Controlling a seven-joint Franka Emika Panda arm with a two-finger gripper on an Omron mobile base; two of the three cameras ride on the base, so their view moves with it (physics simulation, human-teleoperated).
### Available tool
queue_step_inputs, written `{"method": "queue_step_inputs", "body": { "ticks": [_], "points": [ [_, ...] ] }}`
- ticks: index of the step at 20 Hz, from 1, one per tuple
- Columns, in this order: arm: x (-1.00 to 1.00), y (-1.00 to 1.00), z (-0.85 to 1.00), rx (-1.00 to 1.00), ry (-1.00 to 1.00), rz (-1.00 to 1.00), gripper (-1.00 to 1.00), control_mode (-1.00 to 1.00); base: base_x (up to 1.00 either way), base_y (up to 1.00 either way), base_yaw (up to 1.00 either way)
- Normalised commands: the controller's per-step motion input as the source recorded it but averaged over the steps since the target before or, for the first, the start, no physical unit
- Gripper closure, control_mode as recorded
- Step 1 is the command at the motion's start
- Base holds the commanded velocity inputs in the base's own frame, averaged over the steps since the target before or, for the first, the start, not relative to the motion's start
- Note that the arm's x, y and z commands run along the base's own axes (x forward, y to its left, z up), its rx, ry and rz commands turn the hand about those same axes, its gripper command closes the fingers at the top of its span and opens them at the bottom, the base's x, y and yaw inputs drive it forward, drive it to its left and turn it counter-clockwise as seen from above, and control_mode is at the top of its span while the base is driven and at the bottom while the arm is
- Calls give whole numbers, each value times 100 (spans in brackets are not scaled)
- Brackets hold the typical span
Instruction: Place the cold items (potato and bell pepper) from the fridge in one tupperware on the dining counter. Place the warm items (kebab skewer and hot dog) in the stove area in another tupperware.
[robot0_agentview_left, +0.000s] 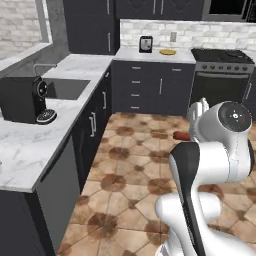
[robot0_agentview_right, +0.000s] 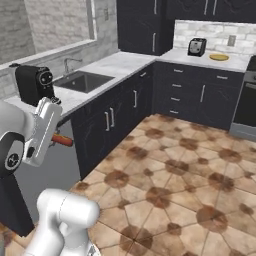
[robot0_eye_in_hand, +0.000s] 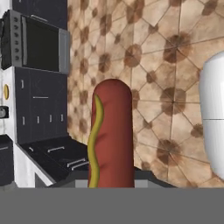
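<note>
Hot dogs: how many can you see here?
1. The hot dog is held in the gripper above the tiled floor, well away from the stove. Others may be hidden.

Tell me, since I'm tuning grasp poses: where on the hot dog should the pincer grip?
Grip the hot dog near one end, as now, pads on its rounded long sides, coming in along its length. The long, narrow shape fits shut jaws; the free end sticks out ahead, with the yellow mustard line running lengthwise.
</note>
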Motion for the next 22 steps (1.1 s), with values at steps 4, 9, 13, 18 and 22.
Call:
{"method": "queue_step_inputs", "body": {
  "ticks": [4, 9, 13, 18, 22],
  "points": [
    [0, 0, 0, 0, 0, 0, 100, 100, -97, 44, 1],
    [0, 0, 0, 0, 0, 0, 100, 100, -64, 100, 0],
    [0, 0, 0, 0, 0, 0, 100, 100, -81, 100, 0],
    [0, 0, 0, 0, 0, 0, 100, 100, -58, 100, 0],
    [0, 0, 0, 0, 0, 0, 100, 100, -19, 100, 0]
  ]
}}
